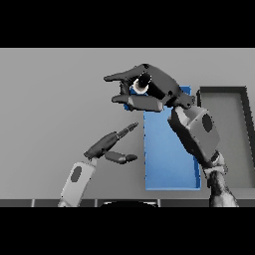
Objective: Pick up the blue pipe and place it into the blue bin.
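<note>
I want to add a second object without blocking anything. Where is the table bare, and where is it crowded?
Bare grey table fills the whole stretch left of the blue bin, above the left robot hand. The dark tray at far right shows a bare floor. It is crowded at the bin's top end, where the right robot hand holds the pipe.

One view only, from the head, looking steeply down and forward across the table [45, 99]. It sits fairly close, with the blue bin [167, 159] just right of centre and table surface running past the bin to the far edge.
</note>
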{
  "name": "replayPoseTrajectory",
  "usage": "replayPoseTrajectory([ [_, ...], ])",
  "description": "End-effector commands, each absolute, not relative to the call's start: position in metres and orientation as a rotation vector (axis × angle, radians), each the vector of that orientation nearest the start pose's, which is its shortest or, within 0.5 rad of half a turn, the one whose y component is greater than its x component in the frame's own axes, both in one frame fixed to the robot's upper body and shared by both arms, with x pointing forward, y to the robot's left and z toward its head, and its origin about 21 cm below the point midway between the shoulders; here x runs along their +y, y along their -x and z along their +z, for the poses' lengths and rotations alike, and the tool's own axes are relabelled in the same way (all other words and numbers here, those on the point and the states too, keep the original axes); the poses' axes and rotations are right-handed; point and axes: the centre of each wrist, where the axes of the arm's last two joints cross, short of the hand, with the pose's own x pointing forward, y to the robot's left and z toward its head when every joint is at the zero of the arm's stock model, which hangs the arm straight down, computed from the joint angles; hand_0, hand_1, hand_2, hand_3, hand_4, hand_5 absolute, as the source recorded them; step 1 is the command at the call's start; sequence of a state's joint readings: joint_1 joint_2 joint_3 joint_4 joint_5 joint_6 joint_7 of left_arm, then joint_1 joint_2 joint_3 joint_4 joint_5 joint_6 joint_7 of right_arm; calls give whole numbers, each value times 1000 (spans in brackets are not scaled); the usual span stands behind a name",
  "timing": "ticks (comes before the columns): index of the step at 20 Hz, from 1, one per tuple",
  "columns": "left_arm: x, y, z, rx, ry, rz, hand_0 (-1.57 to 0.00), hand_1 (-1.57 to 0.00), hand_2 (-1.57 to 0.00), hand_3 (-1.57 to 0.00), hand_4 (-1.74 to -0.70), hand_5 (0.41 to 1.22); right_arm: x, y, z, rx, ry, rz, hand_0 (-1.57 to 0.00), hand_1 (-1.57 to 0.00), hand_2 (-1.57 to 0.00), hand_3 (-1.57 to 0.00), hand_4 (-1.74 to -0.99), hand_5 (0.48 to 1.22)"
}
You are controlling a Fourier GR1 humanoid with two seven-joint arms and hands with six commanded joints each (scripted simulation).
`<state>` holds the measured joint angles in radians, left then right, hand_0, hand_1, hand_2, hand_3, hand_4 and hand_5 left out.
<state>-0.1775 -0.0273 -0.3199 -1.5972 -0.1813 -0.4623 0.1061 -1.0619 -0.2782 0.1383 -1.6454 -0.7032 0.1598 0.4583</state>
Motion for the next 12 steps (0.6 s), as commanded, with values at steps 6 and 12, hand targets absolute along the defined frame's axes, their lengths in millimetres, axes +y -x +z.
replayPoseTrajectory([
  [6,119,-273,53,-1553,428,-880,0,0,0,1,-886,412,-162,-364,342,-1900,-531,573,-1571,-1571,-1571,-1571,-1741,1221],
  [12,123,-270,48,-1557,410,-894,1,1,1,1,-867,419,-220,-379,290,-1755,-360,436,-1571,-1571,-1571,-1571,-1741,1221],
])
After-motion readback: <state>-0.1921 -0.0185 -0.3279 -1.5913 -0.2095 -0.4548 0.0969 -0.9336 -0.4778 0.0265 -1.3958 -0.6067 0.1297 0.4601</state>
